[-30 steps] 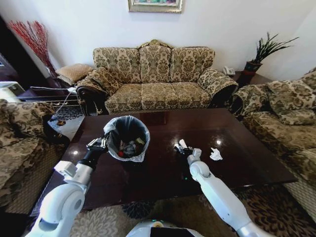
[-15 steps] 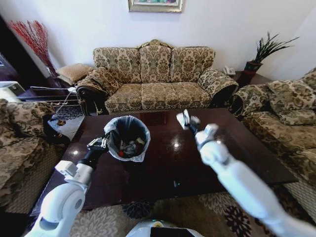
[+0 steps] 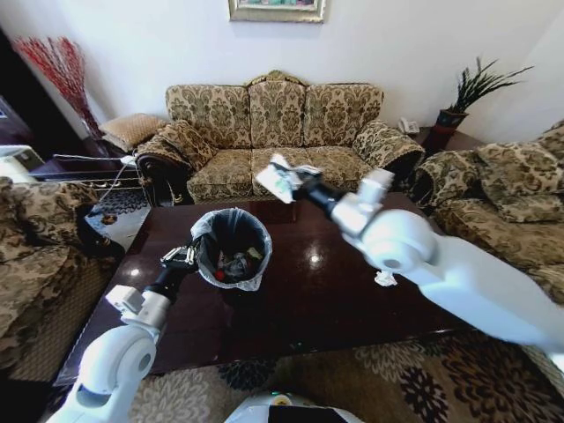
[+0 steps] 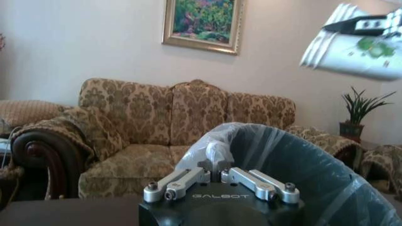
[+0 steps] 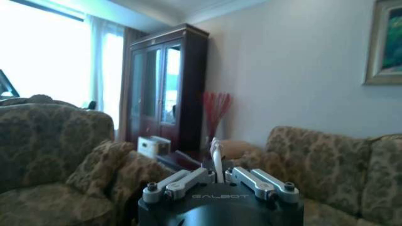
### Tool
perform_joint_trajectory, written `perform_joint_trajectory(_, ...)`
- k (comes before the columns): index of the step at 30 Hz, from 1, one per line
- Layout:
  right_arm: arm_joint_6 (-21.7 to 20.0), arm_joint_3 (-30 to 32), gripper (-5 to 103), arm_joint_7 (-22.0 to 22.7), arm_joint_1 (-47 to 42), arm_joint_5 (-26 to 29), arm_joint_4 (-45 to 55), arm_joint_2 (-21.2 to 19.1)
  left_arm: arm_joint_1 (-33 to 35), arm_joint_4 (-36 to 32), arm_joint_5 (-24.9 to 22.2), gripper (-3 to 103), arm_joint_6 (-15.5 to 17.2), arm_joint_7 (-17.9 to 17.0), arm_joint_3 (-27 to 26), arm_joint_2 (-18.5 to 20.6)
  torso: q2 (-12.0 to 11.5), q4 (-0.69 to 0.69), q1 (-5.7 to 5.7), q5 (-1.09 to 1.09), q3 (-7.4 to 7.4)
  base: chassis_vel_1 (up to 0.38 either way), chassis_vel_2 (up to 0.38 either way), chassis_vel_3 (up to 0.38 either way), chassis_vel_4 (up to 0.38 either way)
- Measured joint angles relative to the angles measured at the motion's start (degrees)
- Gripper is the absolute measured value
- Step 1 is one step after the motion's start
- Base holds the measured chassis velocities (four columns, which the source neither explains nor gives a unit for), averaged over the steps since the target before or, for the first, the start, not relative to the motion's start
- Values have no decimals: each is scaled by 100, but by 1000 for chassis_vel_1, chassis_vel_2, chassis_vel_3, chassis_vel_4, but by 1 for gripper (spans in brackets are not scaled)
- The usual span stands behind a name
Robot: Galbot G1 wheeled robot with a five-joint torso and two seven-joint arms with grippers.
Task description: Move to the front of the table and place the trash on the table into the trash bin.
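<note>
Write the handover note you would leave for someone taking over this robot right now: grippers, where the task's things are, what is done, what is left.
Left gripper: shut on the trash bin rim, steadying it on the table.
Right gripper: raised above and behind the bin, shut on a flat white packet.
Done: several pieces of trash already lie inside the bin.
Left: drop the packet in; a crumpled white tissue lies on the table near the right arm.
</note>
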Motion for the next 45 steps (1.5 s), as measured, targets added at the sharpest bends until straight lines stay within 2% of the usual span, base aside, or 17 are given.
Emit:
perform_joint_trajectory(3, 52, -619, 0, 229, 33, -18, -23, 317, -9, -12, 0, 3, 15, 0, -25, -18, 0, -3, 0, 0, 0, 0, 0, 0, 0)
perform_joint_trajectory(7, 30, -968, 0, 369, -115, -172, -150, 569, -4, -33, 0, 3, 18, -1, -67, -57, 0, -4, -1, 3, 0, 0, 0, 0, 0)
perform_joint_trajectory(12, -85, -1004, 0, 477, -176, -178, -302, 772, -9, -41, -1, 3, 19, -2, -77, -74, 0, -5, -1, 2, 0, 0, 0, 0, 0)
perform_joint_trajectory(15, -120, -969, 16, 585, -181, -127, -480, 1012, -33, -41, -2, 3, 20, -13, -82, -114, 0, -4, -1, 2, -1, 0, 0, 0, 0)
perform_joint_trajectory(17, -125, -965, 16, 582, -178, -131, -513, 1048, -33, -41, -2, 3, 20, -19, -85, -127, 0, -4, -1, 2, -1, 0, 0, 0, 0)
perform_joint_trajectory(24, -154, -947, 48, 632, -174, -125, -607, 1171, -36, -45, -37, 3, 21, -68, -126, -135, 0, -4, -1, 2, -1, 0, 0, 0, 0)
perform_joint_trajectory(26, -157, -942, 48, 632, -173, -124, -629, 1177, -38, -50, -41, 3, 25, -69, -128, -136, 0, -4, -1, 2, -1, 0, 0, 0, 0)
perform_joint_trajectory(30, -149, -797, 70, 698, -167, -125, -707, 1209, -41, -70, -56, 3, 51, -74, -126, -146, 0, -3, -1, 3, -1, 0, 0, 0, 0)
perform_joint_trajectory(32, -145, -753, 70, 722, -174, -125, -707, 1204, -41, -71, -60, 3, 53, -75, -126, -147, 0, -3, -1, 3, -1, 0, 0, 0, 0)
perform_joint_trajectory(35, -180, -240, 86, 874, -462, -97, -675, 914, -40, -73, -114, 3, 55, -112, -156, -145, 0, -1, -1, 2, -1, 0, 0, 0, 0)
perform_joint_trajectory(36, -180, -240, 86, 874, -462, -97, -675, 914, -40, -73, -114, 3, 55, -112, -156, -145, 0, -1, -1, 2, -1, 0, 0, 0, 0)
perform_joint_trajectory(37, -227, -44, 91, 899, -619, -100, -653, 759, -39, -73, -129, 3, 55, -124, -173, -143, 0, -1, -1, 4, -1, 0, 0, 0, 0)
perform_joint_trajectory(39, -422, 516, 99, 987, -1142, -189, -522, 177, -39, -73, -147, 3, 56, -139, -204, -132, 0, -3, -1, 6, 0, 0, 0, 0, 0)
perform_joint_trajectory(40, -422, 516, 99, 987, -1142, -189, -522, 177, -39, -73, -147, 3, 56, -139, -204, -132, 0, -3, -1, 6, 0, 0, 0, 0, 0)
perform_joint_trajectory(42, -544, 1092, 100, 1036, -1740, -473, -343, -404, -42, -69, -154, 3, 55, -164, -207, -119, 1, -5, -1, 6, -1, 0, 0, 0, 0)
perform_joint_trajectory(44, -548, 1267, 100, 1040, -2002, -631, -293, -584, -44, -65, -156, 3, 52, -175, -207, -115, 1, -6, -1, 4, -1, 0, 0, 0, 0)
perform_joint_trajectory(45, -528, 1664, 100, 1051, -2694, -999, -206, -875, -43, -60, -164, 3, 42, -183, -208, -114, 1, -6, -1, 5, -1, 0, 0, 0, 0)
